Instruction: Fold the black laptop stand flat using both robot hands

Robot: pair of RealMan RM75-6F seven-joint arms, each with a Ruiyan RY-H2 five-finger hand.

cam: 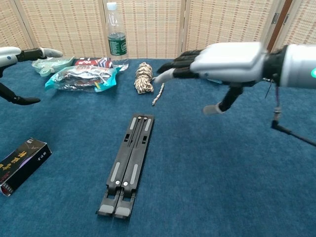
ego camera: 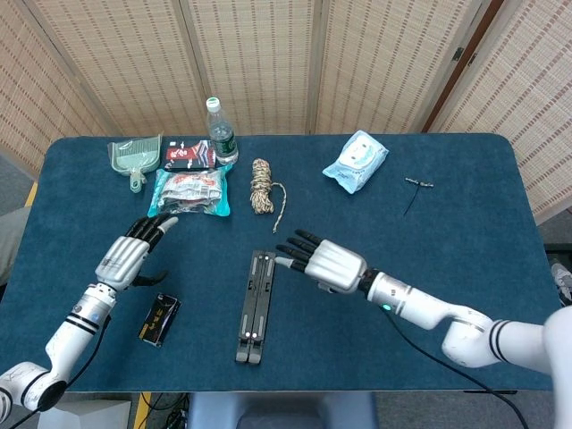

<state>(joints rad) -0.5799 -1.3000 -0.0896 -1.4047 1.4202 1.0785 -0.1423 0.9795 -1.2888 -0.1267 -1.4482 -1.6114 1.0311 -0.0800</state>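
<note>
Risk is low here: black laptop stand (cam: 127, 165) lies flat on the blue table cloth (cam: 207, 182), both rails side by side, touched by neither hand, so the fold looks done. What's left to go wrong is a low sweep of the right hand (ego camera: 323, 260), which hangs above and just right of the stand's far end with fingers spread and nothing in them; a clipped rail could skid or pop the stand open. Left hand (ego camera: 128, 253) is also empty, fingers extended, well left of the stand, near the small black box (ego camera: 159, 319). Further back: snack packet (ego camera: 189, 192), rope bundle (ego camera: 262, 186), wet-wipe pack (ego camera: 357, 161), water bottle (ego camera: 219, 130), green dustpan (ego camera: 134, 157). Woven folding screens (ego camera: 259, 54) close off the room behind.
</note>
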